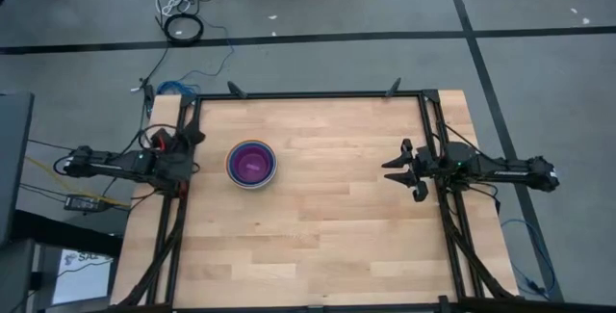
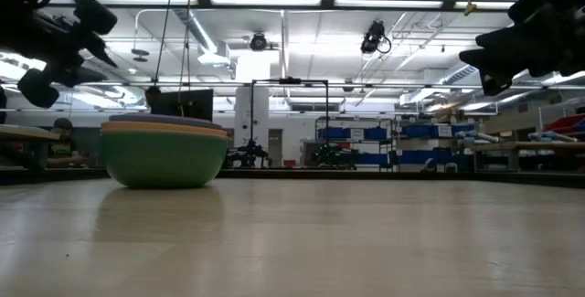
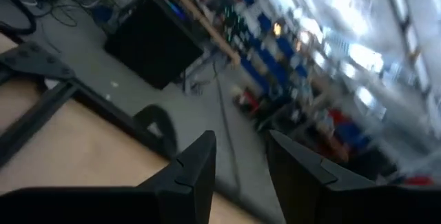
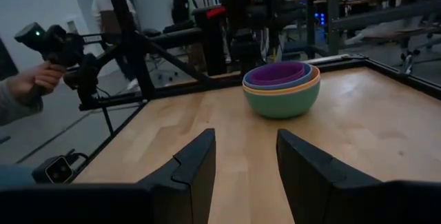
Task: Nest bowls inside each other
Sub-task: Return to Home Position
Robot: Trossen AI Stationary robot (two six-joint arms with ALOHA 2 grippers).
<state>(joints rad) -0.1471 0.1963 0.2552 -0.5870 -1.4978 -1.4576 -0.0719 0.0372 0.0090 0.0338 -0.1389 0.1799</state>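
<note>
Resting on the bench point(image 1: 327, 246), left of its middle, is a stack of bowls point(image 1: 252, 164), all nested into one. The purple bowl point(image 4: 277, 73) sits innermost and shows on top. Blue and orange rims ring it, and the green bowl point(image 4: 281, 101) forms the outer shell, standing upright and flat on the wood. The other small bowls are probably hidden beneath the purple one, though I cannot count every layer from these views.

My left claw point(image 3: 241, 176) hangs at the bench's left edge, near the stack but not touching it. Its fingers are parted and hold nothing. My right claw point(image 4: 246, 169) hangs by the right edge, well apart from the bowls and facing them across bare wood, its fingers also spread and empty.

I judge these bowls to be light, stiff plastic with smooth, slippery walls, unlikely to break. The best hold would be on a rim, with one finger inside and one outside. To move the whole nest I would pinch the green outer rim, since gripping the purple one would likely lift only that bowl.

Beyond the bench, a person's hand point(image 4: 29, 80) holds a dark device.
</note>
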